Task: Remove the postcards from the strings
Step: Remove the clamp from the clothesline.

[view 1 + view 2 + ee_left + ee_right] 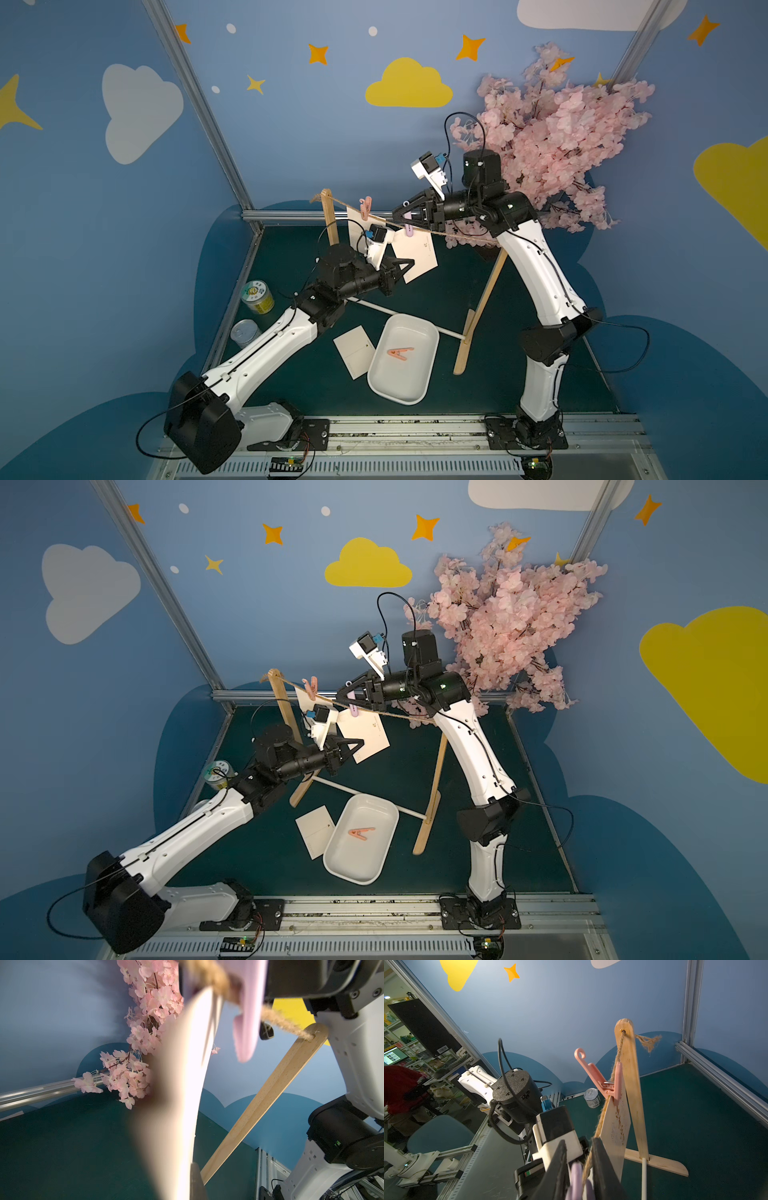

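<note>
The dark green tabletop (519,353) fills the lower middle of both top views. The white tray (407,382) sits there with a loose postcard (355,351) flat against its left rim. Above it the wooden rack spans mid-frame. Its right upright (486,299) slants down beside the right arm, and the blossom branch (561,137) crowds the upper right.

Two postcards hang on the twine (457,236): the middle postcard (417,255) at frame centre, and the left postcard (355,224) just left of it under a pink peg (365,206). An orange peg (400,353) lies in the tray, so I judge one card of three done.

The step in hand looks like freeing the middle postcard. The left gripper (409,264) is clenched on that card's lower corner. The right gripper (399,214), reaching in from the right of the frame, is pinched on the lilac peg (409,230) that clips the card to the twine.

The next move probably calls for squeezing the peg until its mouth opens, then lifting it clear while the left gripper draws the card downward.

There is open room below and to the lower right of the card. Left of it is tight, with the left wrist camera and the left postcard close by. In the right wrist view the twine passes between the right gripper's jaws, so a hard pull could snag it and tip the rack.
</note>
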